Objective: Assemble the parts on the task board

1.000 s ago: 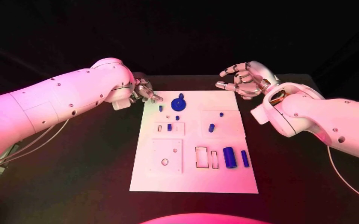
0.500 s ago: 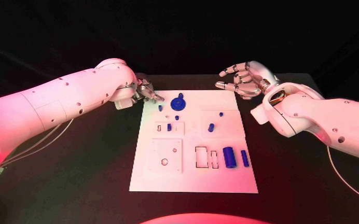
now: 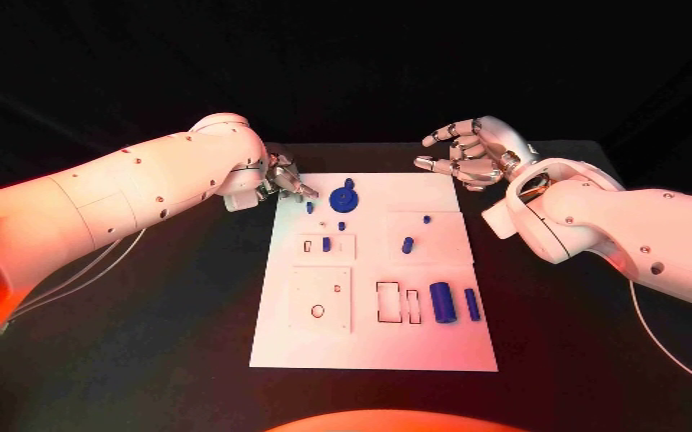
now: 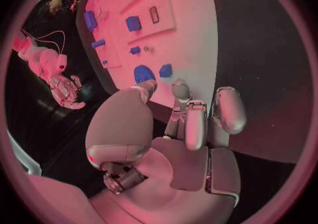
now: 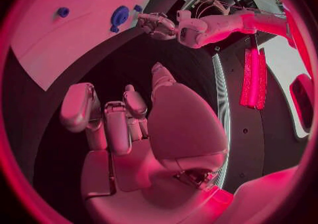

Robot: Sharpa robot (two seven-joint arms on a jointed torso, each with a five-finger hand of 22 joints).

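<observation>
Left hand [image 3: 281, 178], fingers apart and empty, hovers by the blue round part [image 3: 343, 199]; probably light, rigid, best pinched by its rim. Right hand [image 3: 469, 154] is likewise spread and empty.

The task board [image 3: 372, 347] lies mid-table with bare black table [image 3: 159, 332] to either side and in front of it, giving open approach along both long edges. At its far left corner the left hand [image 3: 278, 178] hangs at the board's edge, just beside the round blue part [image 3: 343, 199] and a small blue peg [image 3: 310, 208]. The right hand [image 3: 466, 155], fingers spread and holding nothing, hovers beyond the far right corner, apart from the two blue cylinders [image 3: 453, 304] near the right edge.
</observation>
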